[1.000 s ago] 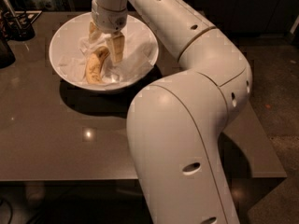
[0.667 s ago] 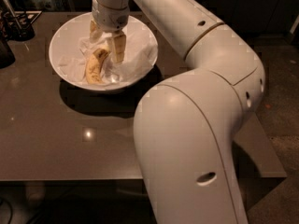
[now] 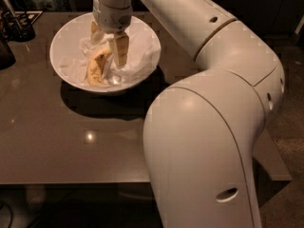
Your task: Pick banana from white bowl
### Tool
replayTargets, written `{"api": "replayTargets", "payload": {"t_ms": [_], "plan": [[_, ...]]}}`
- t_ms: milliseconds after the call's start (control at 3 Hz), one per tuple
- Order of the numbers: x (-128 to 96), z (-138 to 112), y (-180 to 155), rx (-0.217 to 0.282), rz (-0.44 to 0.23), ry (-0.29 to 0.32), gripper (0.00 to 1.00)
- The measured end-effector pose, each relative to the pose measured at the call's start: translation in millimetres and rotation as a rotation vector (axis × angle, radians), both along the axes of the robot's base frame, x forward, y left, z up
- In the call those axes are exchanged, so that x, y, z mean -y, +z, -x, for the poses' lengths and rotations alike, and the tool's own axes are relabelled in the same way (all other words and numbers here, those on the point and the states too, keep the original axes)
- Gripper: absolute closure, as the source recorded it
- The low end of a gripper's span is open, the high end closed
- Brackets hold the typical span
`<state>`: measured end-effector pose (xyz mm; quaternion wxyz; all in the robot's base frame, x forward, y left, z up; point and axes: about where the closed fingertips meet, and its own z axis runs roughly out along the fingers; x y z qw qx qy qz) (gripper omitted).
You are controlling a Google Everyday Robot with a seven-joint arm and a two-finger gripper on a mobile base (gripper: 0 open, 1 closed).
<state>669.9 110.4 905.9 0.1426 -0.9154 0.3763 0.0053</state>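
Claw [image 3: 108, 51] hangs open over banana [image 3: 96, 69] in bowl [image 3: 61, 38]

At upper left of the frame, the robot arm's gripper [image 3: 108, 49] hangs inside the white bowl [image 3: 61, 46], fingers [image 3: 122, 49] spread over the speckled banana [image 3: 97, 69] lying on crumpled white paper [image 3: 142, 50]; the bowl sits on a dark tabletop [image 3: 71, 151].

Arm [image 3: 204, 127]: glossy off-white shell built of fat, rounded segments, with thin dark seams at the joints. Small dark round holes dot the upper link and the elbow side. One oval slot sits low on the nearest segment. Wrist: pale cylindrical collar with a greyish band. Claw [image 3: 108, 42] at upper left, over the white bowl [image 3: 64, 39]: two flat tan fingers [image 3: 121, 49], set apart.
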Motion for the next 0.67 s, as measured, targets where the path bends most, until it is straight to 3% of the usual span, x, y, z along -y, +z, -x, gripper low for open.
{"api": "replayTargets", "payload": {"t_ms": [667], "plan": [[-13.4,0.8,-11.4,-0.014,0.014,0.009,0.29]]}}
